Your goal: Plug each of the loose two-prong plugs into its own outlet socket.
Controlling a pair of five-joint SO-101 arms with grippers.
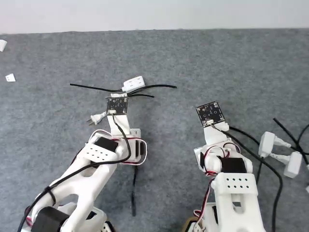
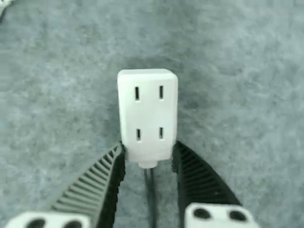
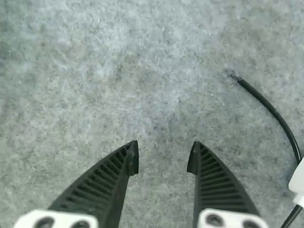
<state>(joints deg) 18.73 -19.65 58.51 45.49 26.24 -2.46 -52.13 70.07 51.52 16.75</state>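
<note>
A white outlet block (image 2: 147, 114) with two two-slot sockets lies on the grey carpet, its black cord running back under the wrist. My left gripper (image 2: 148, 152) is opening at the block's cord end, one black finger against each side. In the high view another block (image 1: 133, 83) lies just beyond the left arm (image 1: 104, 150), and a loose two-prong plug (image 1: 96, 118) lies beside that arm. My right gripper (image 3: 162, 156) hovers open over bare carpet with nothing between its fingers. Two white plugs (image 1: 268, 143) (image 1: 293, 164) lie to the right of the right arm (image 1: 227, 166).
Thin black cords (image 1: 96, 88) cross by the other outlet block. A black cable end (image 3: 270, 111) curves near the right gripper. More black cables (image 1: 275, 179) loop at the right edge. Small white scraps (image 1: 9, 77) lie far left.
</note>
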